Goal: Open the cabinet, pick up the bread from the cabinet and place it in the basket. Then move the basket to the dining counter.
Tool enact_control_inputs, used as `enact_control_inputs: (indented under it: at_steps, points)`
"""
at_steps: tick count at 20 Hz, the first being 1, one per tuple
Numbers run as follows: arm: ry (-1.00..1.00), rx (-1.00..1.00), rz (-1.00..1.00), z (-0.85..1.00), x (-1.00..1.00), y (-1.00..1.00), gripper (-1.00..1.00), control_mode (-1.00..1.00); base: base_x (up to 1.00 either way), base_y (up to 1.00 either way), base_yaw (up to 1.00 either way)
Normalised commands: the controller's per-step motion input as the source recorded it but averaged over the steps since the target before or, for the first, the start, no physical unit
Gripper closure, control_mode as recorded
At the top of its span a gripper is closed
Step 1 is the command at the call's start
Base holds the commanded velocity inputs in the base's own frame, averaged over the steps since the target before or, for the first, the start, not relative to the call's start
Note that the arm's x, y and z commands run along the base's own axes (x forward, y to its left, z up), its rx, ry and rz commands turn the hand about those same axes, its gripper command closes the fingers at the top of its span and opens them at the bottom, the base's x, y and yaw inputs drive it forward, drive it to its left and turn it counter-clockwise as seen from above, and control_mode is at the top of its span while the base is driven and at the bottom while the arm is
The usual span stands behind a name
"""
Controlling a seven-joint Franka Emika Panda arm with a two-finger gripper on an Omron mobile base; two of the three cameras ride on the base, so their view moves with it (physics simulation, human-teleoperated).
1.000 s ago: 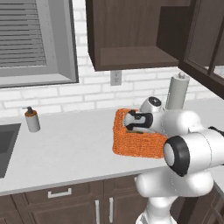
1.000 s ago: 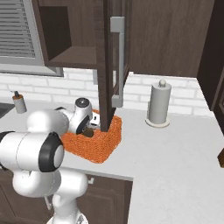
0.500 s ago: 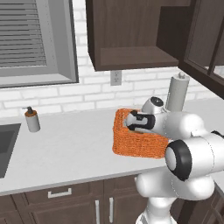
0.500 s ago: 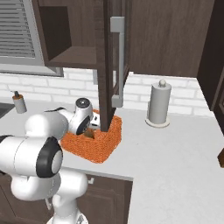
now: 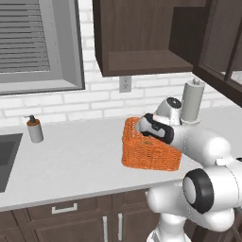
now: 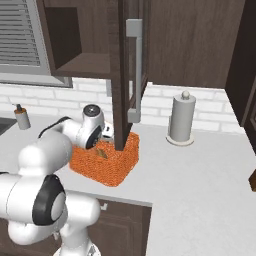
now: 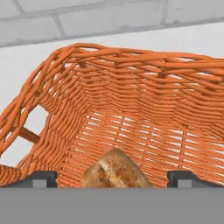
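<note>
1. Two dark fingertips (image 7: pixel 39 178) stand far apart at the bottom edge of the hand view, spread wide and gripping nothing; the gripper (image 7: pixel 114 179) is released.
2. Bread (image 7: pixel 116 171) lies on the basket (image 7: pixel 131 109) floor, between the fingertips; its lower part is cut off by the frame edge, and contact with the fingertips cannot be judged.
3. Basket (image 5: pixel 150 151) stands on the worktop (image 5: pixel 71 160), below the cabinet (image 5: pixel 142 38).
4. In the left base view the gripper (image 5: pixel 150 128) is over the basket's rim; the arm hides the basket's right end and the fingertips cannot be made out.
5. In the right base view the open cabinet door (image 6: pixel 125 75) crosses in front of the basket (image 6: pixel 106 165), hiding its middle; bread (image 6: pixel 102 151) shows only as a small brown patch inside.
6. Paper roll (image 5: pixel 193 101) stands just behind the basket to the right; soap bottle (image 5: pixel 34 129) stands well left of it, near the sink (image 5: pixel 7 160), which is cut off by the frame.
</note>
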Motion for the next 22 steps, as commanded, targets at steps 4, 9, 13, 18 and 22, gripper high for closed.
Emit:
enact_control_inputs:
  at_steps: [4, 9, 13, 18, 22]
  points:
    - [-0.11, 0.00, 0.07, 0.49, -1.00, 0.00, -1.00, -1.00, 0.00, 0.00, 0.00]
    - [-0.23, -0.16, 0.21, 0.32, -0.96, 0.31, -1.00, -1.00, 0.00, 0.00, 0.00]
    - [0.00, -0.25, 0.17, 0.42, -0.14, 0.57, -1.00, -1.00, 0.00, 0.00, 0.00]
    - [0.13, -0.31, 0.16, 0.41, 0.03, 0.41, -1.00, -1.00, 0.00, 0.00, 0.00]
    - [0.27, -0.31, 0.18, 0.00, 0.03, 0.09, -1.00, -1.00, 0.00, 0.00, 0.00]
